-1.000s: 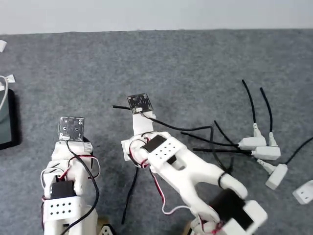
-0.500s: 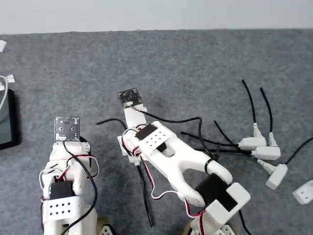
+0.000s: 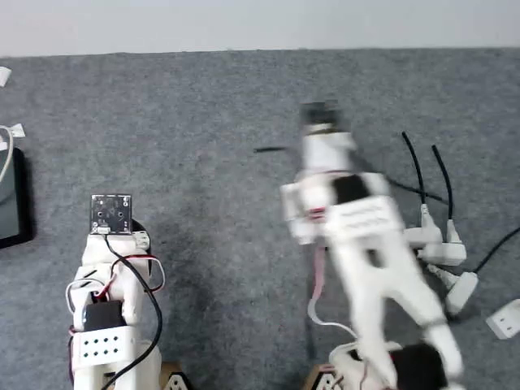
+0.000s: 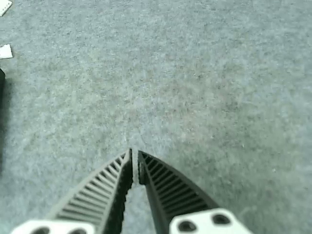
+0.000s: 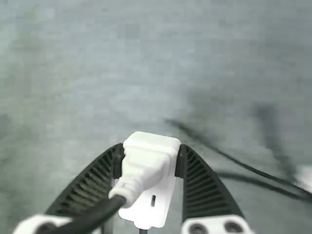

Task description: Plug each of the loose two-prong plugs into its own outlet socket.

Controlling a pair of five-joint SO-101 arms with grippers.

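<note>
My right gripper (image 5: 148, 152) is shut on a white two-prong plug (image 5: 146, 168), whose black cord (image 5: 87, 217) trails back toward the wrist. In the high view the right arm (image 3: 349, 219) stretches over the middle-right of the grey mat, blurred. A black cord end (image 3: 268, 149) pokes out to its left. Several white plugs (image 3: 443, 253) with black cords lie plugged into sockets at the mat's right side. My left gripper (image 4: 135, 155) is shut on nothing above bare mat. The left arm (image 3: 110, 268) stands at the near left.
The grey mat (image 3: 187, 122) covers the table up to a pale wall at the back. A dark flat device (image 3: 10, 195) with a white cable lies at the left edge. Another white piece (image 3: 508, 318) sits at the near right edge.
The right arm has swung from the centre-left to the right and farther out, carrying the plug and dragging its cord. The left arm shifted slightly sideways, then kept still.
</note>
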